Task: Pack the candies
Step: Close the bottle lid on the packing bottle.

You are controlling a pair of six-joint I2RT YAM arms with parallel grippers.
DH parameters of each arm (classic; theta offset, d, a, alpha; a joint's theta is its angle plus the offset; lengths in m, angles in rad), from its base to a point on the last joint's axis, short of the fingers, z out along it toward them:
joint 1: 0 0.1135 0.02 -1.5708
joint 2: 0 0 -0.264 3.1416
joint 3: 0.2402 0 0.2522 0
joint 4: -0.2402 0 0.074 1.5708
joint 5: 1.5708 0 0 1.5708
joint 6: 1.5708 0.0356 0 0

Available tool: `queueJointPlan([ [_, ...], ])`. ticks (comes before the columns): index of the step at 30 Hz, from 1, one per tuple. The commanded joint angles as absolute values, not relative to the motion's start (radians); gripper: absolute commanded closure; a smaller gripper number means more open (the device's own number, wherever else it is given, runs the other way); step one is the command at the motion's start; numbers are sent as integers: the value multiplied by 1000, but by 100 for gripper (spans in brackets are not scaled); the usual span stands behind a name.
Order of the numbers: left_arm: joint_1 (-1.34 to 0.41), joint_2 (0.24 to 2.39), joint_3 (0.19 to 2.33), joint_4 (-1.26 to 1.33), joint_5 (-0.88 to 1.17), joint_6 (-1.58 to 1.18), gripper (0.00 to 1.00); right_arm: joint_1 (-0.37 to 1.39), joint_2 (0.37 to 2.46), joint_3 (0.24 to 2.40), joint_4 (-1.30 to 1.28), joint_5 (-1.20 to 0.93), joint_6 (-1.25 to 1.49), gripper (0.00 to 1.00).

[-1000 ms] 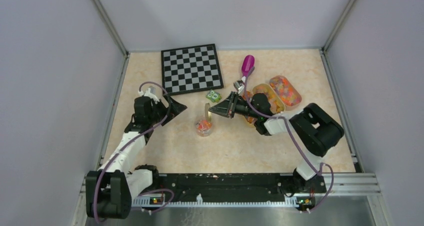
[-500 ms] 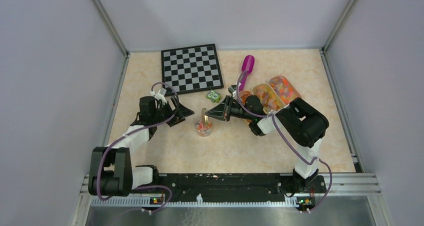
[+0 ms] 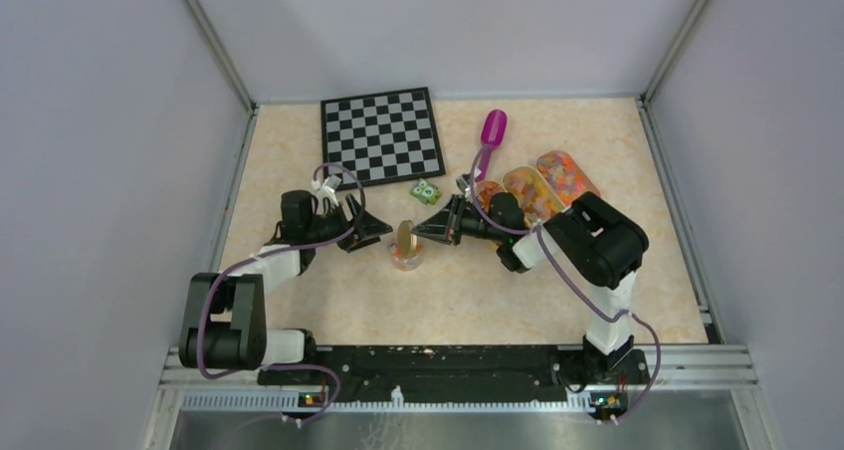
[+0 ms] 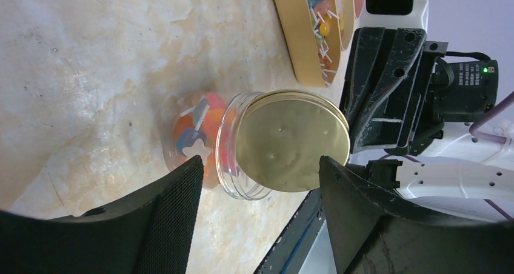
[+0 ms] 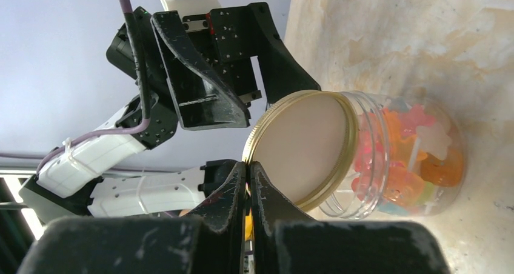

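Near the middle of the worktop, a clear jar (image 3: 405, 258) stands holding a share of the candies (image 5: 403, 150), while more lie in two oval trays (image 4: 291, 37) toward the right edge. The right gripper (image 5: 248, 172) is pinched tight on the rim of the gold lid (image 4: 291, 142), which leans tilted against the jar's mouth, not seated. The left gripper (image 4: 257, 180) has its jaws apart just short of the jar, to its left, apparently touching nothing. Filling looks largely done; seating the lid appears to remain.

walls (image 3: 119, 121): plain pale grey | tabletop (image 3: 478, 291): beige marbled | corner rails (image 3: 212, 42): metal | light: even
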State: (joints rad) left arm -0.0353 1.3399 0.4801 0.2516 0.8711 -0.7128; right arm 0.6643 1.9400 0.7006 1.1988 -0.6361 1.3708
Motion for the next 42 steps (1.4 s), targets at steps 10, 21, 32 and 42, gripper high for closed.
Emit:
queueJointPlan([
  [10, -31, 1355, 486, 302, 910, -705, 28, 606, 1888, 656, 1116, -641, 1264, 92],
  [21, -31, 1370, 491, 303, 927, -702, 31, 606, 1845, 684, 951, -620, 1164, 92],
  [32, -31, 1377, 494, 295, 939, -699, 34, 607, 1845, 667, 966, -606, 1161, 93],
  [42, -34, 1360, 519, 175, 902, -626, 36, 616, 1766, 693, 791, -570, 1044, 76],
])
